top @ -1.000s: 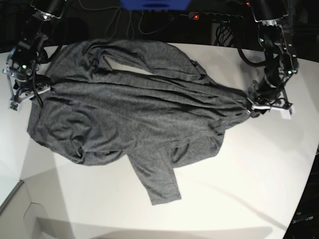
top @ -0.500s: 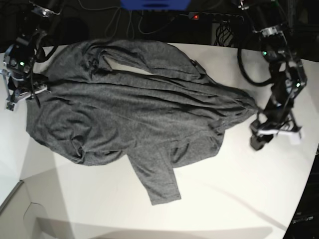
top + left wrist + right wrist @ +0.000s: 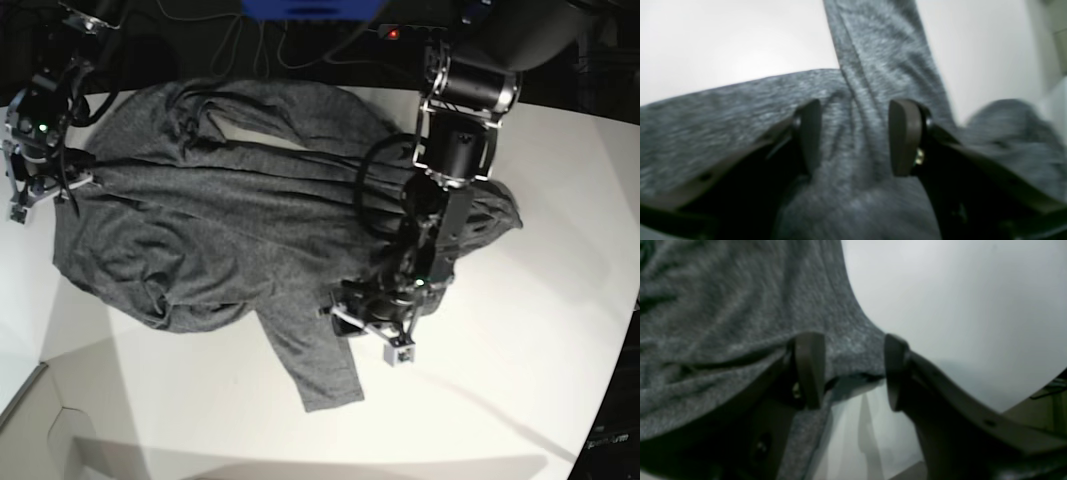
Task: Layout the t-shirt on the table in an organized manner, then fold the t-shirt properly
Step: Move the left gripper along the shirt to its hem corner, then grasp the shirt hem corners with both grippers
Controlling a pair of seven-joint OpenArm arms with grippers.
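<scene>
A: Base view. The t-shirt (image 3: 230, 230), dark heather grey, lies spread and rumpled across the far half of the table (image 3: 520, 390); one long sleeve trails toward the near edge. The left gripper (image 3: 375, 325) is low over the shirt's middle, beside the root of that sleeve, its arm crossing the cloth. The right gripper (image 3: 40, 185) sits at the shirt's edge on this view's left side.

B: Jaws from there?

A: Too small to judge in that view. Left wrist view: the left gripper (image 3: 853, 136) has its jaws spread, with a clear gap between the pads (image 3: 903, 136). The t-shirt (image 3: 706, 133) fills the gap behind them, a sleeve running up and away over the white table (image 3: 723, 43). Nothing pinched.

B: Right wrist?

A: The right gripper (image 3: 853, 370) is spread too. The t-shirt's (image 3: 723, 323) edge lies under the jaws, cloth to one side and bare table (image 3: 957, 306) to the other. Blurred, but the pads grip no cloth.
</scene>
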